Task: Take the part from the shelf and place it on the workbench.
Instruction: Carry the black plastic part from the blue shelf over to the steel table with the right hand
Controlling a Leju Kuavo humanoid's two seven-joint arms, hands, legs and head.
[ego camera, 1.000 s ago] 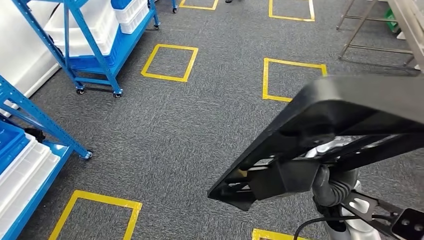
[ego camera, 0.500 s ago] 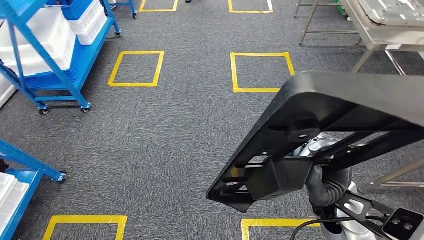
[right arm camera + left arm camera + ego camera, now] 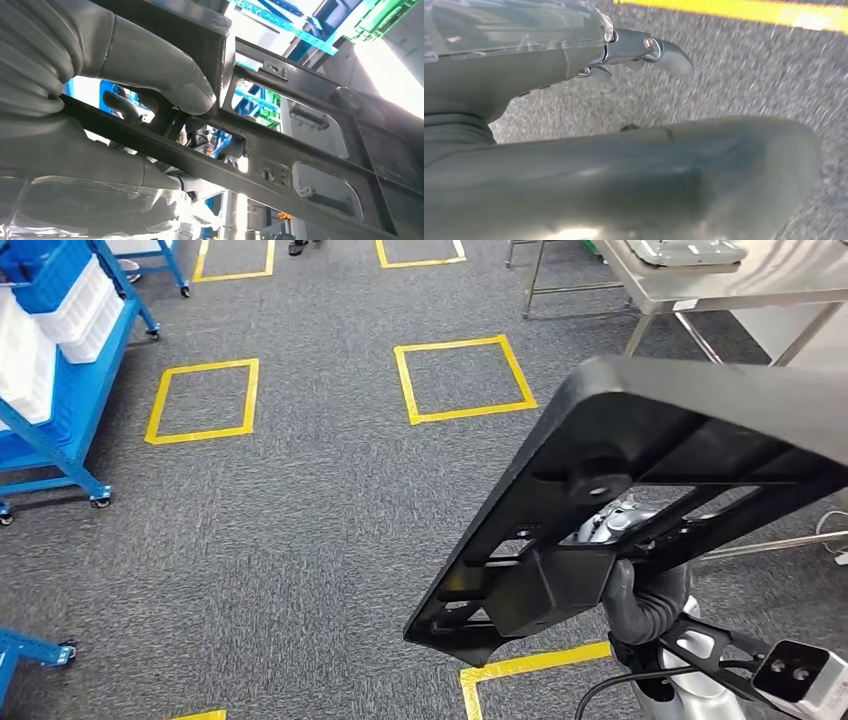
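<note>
Carpet, grey, speckled (image 3: 300, 510): broad open floor across the middle of the head view, bounded by shelving at the left edge and a bench at the upper right.

Floor squares, yellow tape: two full outlines, the nearest to centre (image 3: 463, 378), plus parts of two more at the lower edge.

Blue steel shelf rack on castors holding white bins (image 3: 50, 360): one at the left, with a corner of a second at lower left.

Stainless-steel workbench on thin legs (image 3: 700, 285): one, upper right, bearing a grey tray.

Black flat moulded frame part with cut-out windows (image 3: 650, 470): one, tilted, carried clear of the floor and well apart from the bench. Right hand (image 3: 645, 595) grips its lower bar from beneath, thumb (image 3: 150, 65) pressed on the frame.

Left hand (image 3: 644, 47): hangs over carpet, fingers open, holding nothing.

Against the earlier frames, the whole view has swung: racks slid left, bench came further in.
</note>
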